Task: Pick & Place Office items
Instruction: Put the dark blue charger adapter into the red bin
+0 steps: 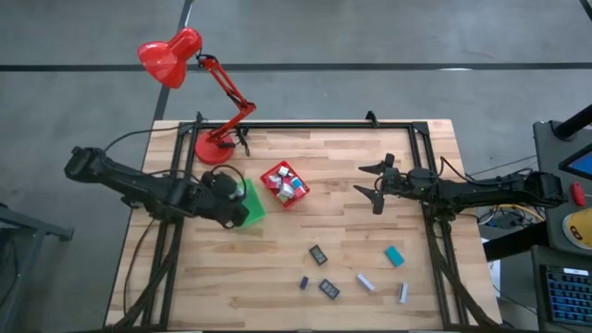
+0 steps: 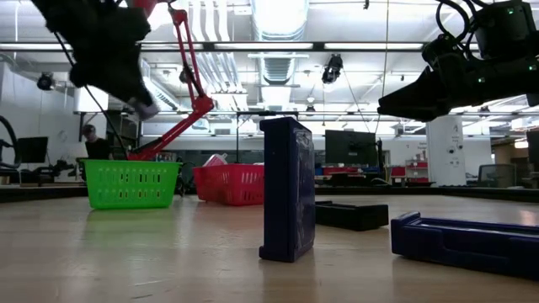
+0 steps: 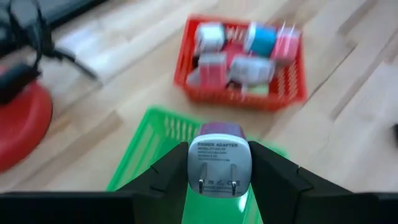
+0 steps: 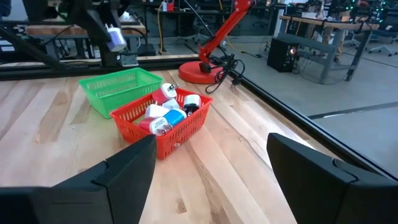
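Note:
My left gripper (image 3: pixel 219 186) is shut on a small white power adapter (image 3: pixel 219 167) above the green bin (image 1: pixel 252 205), which stands on the table left of the red bin (image 1: pixel 285 184). The red bin holds several white, red and blue office items (image 3: pixel 239 53). In the low view the adapter (image 2: pixel 145 106) hangs at the top left, higher than the green bin (image 2: pixel 133 183). My right gripper (image 1: pixel 370 182) hovers open on the right, nothing between its fingers. More office items lie near the front edge: black pieces (image 1: pixel 318 254), a teal block (image 1: pixel 395 255) and grey-white sticks (image 1: pixel 366 281). My left gripper pinches the adapter's two opposite sides (image 3: pixel 194 163) between its two fingers (image 3: pixel 166 175). The fingers slant down from the table's left. The labelled face with its two prongs (image 3: pixel 217 185) is turned back toward the wrist. The adapter is lifted clear, over the green bin.
A red desk lamp (image 1: pixel 171 57) stands on its base (image 1: pixel 215 148) at the far left, close behind the bins. A black frame (image 1: pixel 305 125) borders the table's far edge and sides. In the low view a dark blue block (image 2: pixel 288 189) stands upright in the foreground.

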Robot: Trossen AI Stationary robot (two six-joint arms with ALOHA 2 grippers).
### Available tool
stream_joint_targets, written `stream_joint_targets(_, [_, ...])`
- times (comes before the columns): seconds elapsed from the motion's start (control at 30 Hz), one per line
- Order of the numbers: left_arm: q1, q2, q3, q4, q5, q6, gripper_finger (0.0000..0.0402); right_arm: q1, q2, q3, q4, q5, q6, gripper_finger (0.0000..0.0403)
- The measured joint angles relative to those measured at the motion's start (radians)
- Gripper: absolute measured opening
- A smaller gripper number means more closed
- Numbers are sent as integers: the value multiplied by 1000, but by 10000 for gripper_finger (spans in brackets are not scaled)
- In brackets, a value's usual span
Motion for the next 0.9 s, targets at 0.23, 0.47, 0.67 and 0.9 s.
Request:
stream_joint_targets(0.23, [107,4,-2,238,63,181,152,0,0,0,0,0,0,301])
stream_joint_targets(0.47, [210,87,-2,403,172,350,152,0,0,0,0,0,0,311])
stream_joint_targets(0.67, [262,216,-2,564,213,408,152,0,0,0,0,0,0,306])
stream_joint_targets(0.9, [287,353,2,657,274,479,152,0,0,0,0,0,0,297])
